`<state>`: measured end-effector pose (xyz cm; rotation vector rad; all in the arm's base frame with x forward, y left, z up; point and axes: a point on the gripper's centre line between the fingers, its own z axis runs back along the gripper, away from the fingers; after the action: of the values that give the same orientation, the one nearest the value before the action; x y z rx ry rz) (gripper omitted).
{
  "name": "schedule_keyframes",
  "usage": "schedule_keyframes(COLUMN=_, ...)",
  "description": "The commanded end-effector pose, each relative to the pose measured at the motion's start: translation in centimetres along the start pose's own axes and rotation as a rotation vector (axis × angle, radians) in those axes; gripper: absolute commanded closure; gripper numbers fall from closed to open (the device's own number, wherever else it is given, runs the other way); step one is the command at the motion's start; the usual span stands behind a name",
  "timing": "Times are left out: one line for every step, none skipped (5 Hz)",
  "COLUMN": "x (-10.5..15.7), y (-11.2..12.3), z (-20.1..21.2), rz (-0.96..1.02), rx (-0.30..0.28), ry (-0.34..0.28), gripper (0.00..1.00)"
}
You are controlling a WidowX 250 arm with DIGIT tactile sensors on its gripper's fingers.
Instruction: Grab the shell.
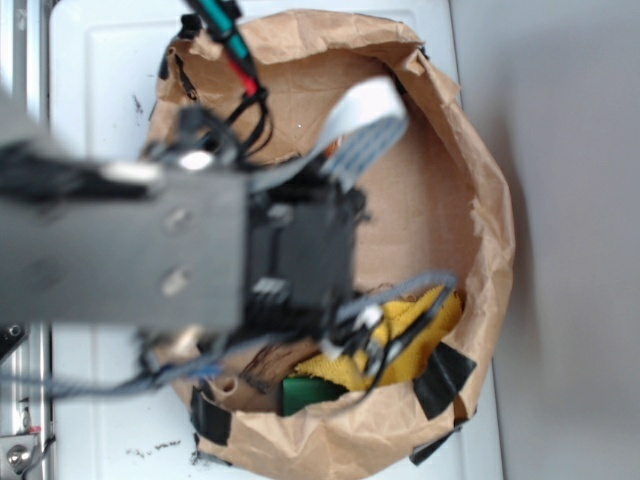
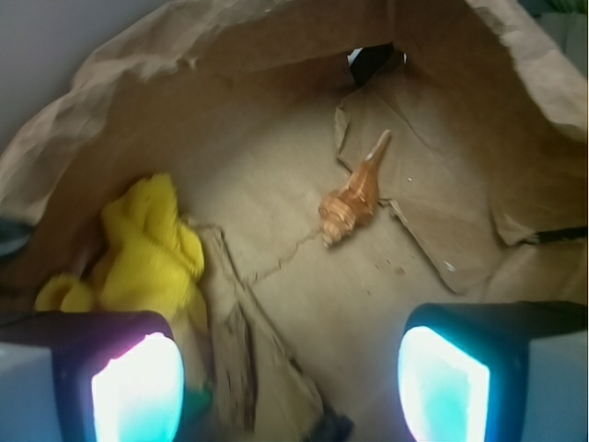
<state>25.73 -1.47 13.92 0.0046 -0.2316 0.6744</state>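
The shell (image 2: 353, 196) is a small orange-tan spiral with a thin spike pointing up and away; it lies on the brown paper floor of the bag in the wrist view, above and slightly right of the jaws' gap. My gripper (image 2: 290, 373) is open, its two glowing pads (image 2: 138, 391) far apart at the bottom corners, with nothing between them. The shell lies well ahead of the fingertips, untouched. In the exterior view the arm (image 1: 200, 250) hangs over the bag and hides the shell.
A rolled-down brown paper bag (image 1: 480, 170) walls in the space. A yellow cloth (image 2: 152, 249) lies at left, a flat brown bark piece (image 2: 244, 359) near the jaws, and something green (image 1: 310, 395) by the bag's lower rim.
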Motion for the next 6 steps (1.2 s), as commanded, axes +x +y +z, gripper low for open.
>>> schedule_keyframes(x=4.9, y=0.8, z=-2.3, rz=0.132, rx=0.001, ry=-0.039, gripper=0.00)
schedule_keyframes(x=4.9, y=0.8, z=-2.3, rz=0.132, rx=0.001, ry=-0.039, gripper=0.00)
schedule_keyframes(x=4.9, y=0.8, z=-2.3, rz=0.132, rx=0.001, ry=-0.039, gripper=0.00)
schedule_keyframes(x=4.9, y=0.8, z=-2.3, rz=0.132, rx=0.001, ry=-0.039, gripper=0.00)
schedule_keyframes(x=4.9, y=0.8, z=-2.3, rz=0.132, rx=0.001, ry=-0.039, gripper=0.00)
schedule_keyframes(x=4.7, y=1.8, z=-5.0, rz=0.115, rx=-0.008, ry=-0.007, gripper=0.00)
